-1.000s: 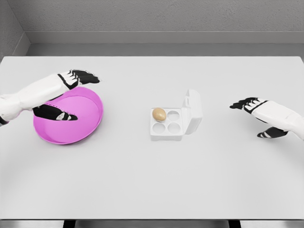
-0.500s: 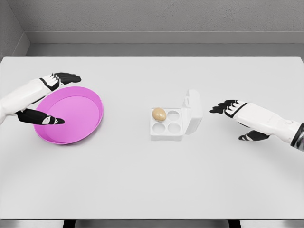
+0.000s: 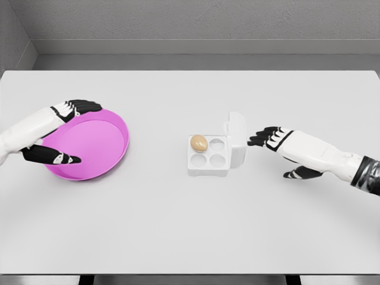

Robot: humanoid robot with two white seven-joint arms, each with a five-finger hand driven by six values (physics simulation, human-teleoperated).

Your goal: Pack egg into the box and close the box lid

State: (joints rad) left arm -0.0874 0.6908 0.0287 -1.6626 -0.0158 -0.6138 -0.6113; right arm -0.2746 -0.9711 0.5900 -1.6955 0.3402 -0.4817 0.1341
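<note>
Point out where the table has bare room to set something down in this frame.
The front strip of the table, below the pink plate and egg box, is bare. So is the back strip behind them, and the gap between plate and box. It is crowded right of the box, where the right robot hand reaches the open lid, and at the plate under the left robot hand.

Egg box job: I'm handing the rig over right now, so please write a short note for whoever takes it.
Right hand: open, fingertips at the raised lid, holding nothing.
Left hand: open, over the near-left edge of the pink plate, holding nothing.
Egg: sits in the far-left cup of the white box, mid-table.
Done: egg packed.
Left: push the lid, now about upright, down over the box.
</note>
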